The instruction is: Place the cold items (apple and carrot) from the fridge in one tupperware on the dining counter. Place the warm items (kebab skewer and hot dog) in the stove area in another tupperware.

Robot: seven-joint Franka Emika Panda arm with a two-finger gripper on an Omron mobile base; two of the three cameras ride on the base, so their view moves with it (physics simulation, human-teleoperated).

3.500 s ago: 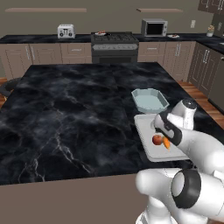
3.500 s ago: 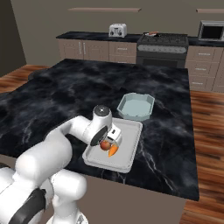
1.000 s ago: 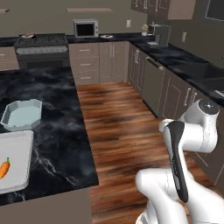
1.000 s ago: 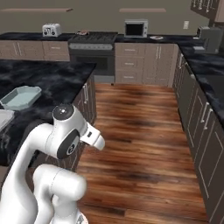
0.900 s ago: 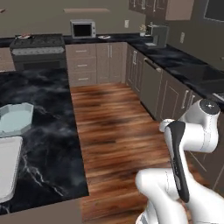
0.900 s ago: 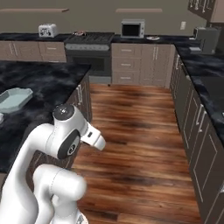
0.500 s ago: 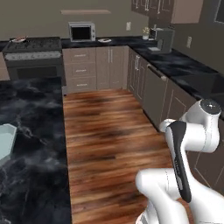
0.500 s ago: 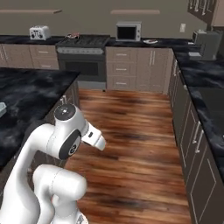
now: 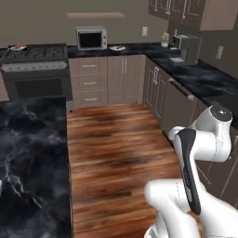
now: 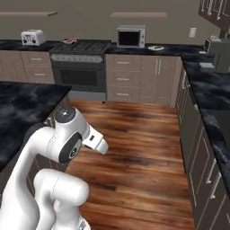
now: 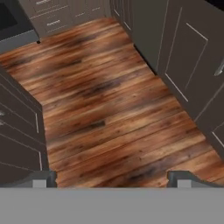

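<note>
Wooden floor (image 11: 109, 109) stretches between dark-topped kitchen cabinets, with the stove (image 10: 81, 47) against the far wall beside a microwave (image 10: 130, 36) and a toaster (image 10: 32, 37). Something small and reddish lies on the stove's left edge (image 9: 17, 47), perhaps the warm food, too small to tell. The gripper (image 11: 111, 177) points down at the bare floor, its jaws spread wide and empty. The dining worktop (image 9: 28, 153) sits to the left. Judging by this, the kebab skewer and hot dog are yet to be collected.
</note>
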